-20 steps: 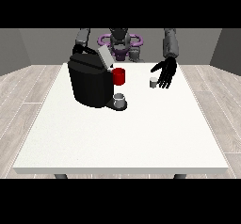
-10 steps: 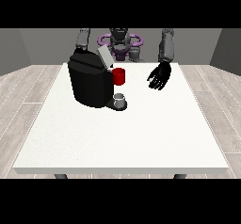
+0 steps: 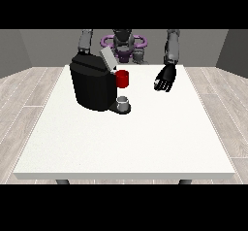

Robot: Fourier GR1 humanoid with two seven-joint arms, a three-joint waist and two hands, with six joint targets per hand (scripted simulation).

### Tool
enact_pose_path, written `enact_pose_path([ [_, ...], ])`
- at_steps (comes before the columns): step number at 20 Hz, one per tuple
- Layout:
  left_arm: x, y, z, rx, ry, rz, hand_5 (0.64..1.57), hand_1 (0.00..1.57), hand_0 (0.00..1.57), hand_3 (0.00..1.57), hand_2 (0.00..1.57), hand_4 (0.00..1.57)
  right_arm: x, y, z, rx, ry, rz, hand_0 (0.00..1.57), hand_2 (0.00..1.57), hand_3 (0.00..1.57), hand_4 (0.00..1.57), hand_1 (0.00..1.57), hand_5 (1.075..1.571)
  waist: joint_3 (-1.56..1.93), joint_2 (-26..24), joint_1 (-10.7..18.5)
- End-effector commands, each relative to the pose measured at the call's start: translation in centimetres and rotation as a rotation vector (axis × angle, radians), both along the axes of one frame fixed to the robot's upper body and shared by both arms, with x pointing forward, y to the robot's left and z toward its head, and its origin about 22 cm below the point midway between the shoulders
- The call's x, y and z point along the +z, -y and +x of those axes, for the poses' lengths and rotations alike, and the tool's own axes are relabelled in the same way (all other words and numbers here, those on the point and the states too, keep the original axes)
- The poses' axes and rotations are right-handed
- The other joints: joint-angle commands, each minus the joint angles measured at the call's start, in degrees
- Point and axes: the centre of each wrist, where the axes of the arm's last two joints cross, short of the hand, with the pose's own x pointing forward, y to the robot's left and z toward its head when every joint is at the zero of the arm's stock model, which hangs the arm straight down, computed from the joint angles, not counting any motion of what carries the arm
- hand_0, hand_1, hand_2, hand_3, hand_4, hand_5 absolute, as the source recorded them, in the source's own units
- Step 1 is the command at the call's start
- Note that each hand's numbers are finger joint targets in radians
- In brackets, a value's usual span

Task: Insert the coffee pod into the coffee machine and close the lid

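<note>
front view. black coffee machine (image 3: 94, 87) stands on the white table (image 3: 145, 138), toward the view's left, near the robot's edge. its lid (image 3: 107, 59) is tilted up and open. a red pod holder is fixed to the machine's front, and below it a small grey cup (image 3: 123, 102) rests on the drip base.

coffee pod: cannot find it on the table. the hand at the view's right (image 3: 164, 78) hangs above the table, well apart from the machine, fingers curled downward; cannot tell whether the pod is inside that curl.

the hand at the view's left is hidden behind the machine; only its forearm (image 3: 85, 41) shows.

handling judgement: a pod is likely light, small and thin-walled, so pinch it by the rim and sides. the lid looks stiff and hinged; press near its free end.
</note>
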Motion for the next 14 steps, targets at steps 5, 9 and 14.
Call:
enact_pose_path([
  [5, -1.4, 0.3, 0.5, -0.043, -0.047, 0.013, 1.571, 1.04, 1.04, 1.01, 1.12, 0.40, -2.1, 0.1, 0.1, -0.012, -0.038, 0.023, 0.00, 0.00, 0.00, 0.00, 0.00, 1.571, -0.03, -1.4, 1.0],
  [9, -0.6, 1.2, 0.9, -0.062, -0.014, -0.056, 1.571, 1.28, 1.28, 1.24, 1.31, 0.50, -4.8, 0.4, -2.0, -0.050, -0.099, 0.017, 0.00, 0.00, 0.00, 0.00, 0.00, 1.571, -0.02, -3.9, 1.4],
  [14, 2.3, 1.7, 2.6, -0.112, -0.012, -0.186, 1.571, 1.45, 1.45, 1.36, 1.43, 0.52, -3.8, 2.9, -0.5, -0.118, -0.143, -0.076, 0.00, 0.00, 0.00, 0.00, 0.00, 1.571, -0.02, -5.8, 2.6],
])
